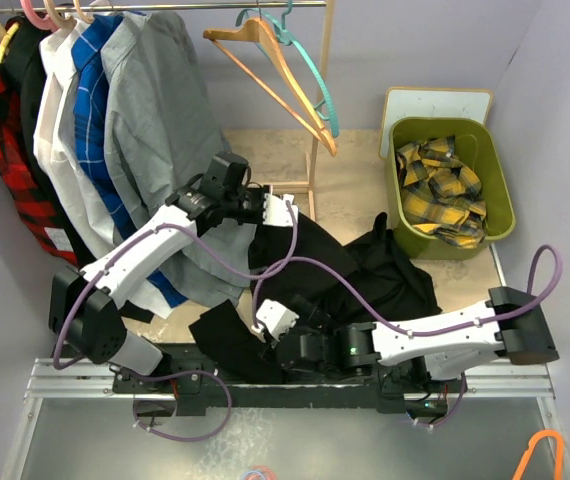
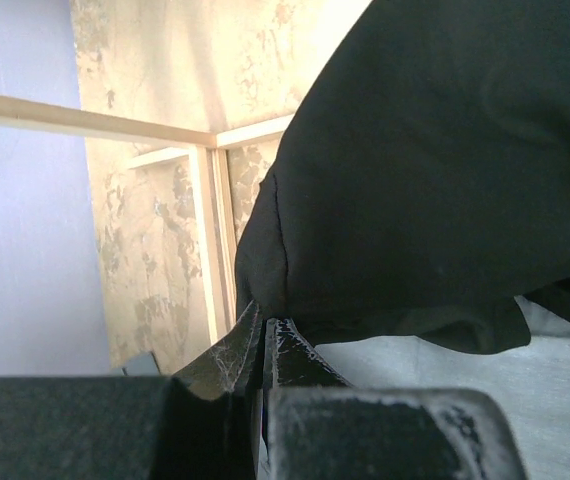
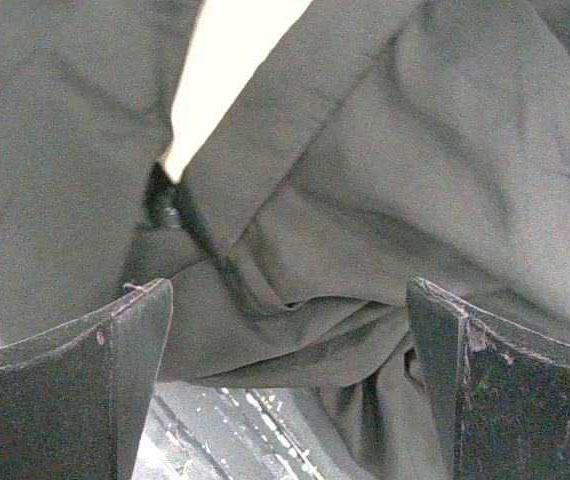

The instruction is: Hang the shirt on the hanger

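The left gripper (image 2: 265,335) is clenched on an edge of the shirt (image 1: 405,280), holding it up mid-table, presumably so the right gripper (image 3: 290,385), jaws spread wide over its near folds, can take hold (the hanger (image 1: 317,90) hangs untouched on the far rack (image 1: 315,170)).

the left arm (image 1: 155,245) and right arm (image 1: 435,336) had white shell links between black joint housings. a purple cable (image 1: 548,262) looped along each. the left fingers (image 2: 300,362) and right fingers (image 3: 75,370) were matte black, scuffed pale at the edges.
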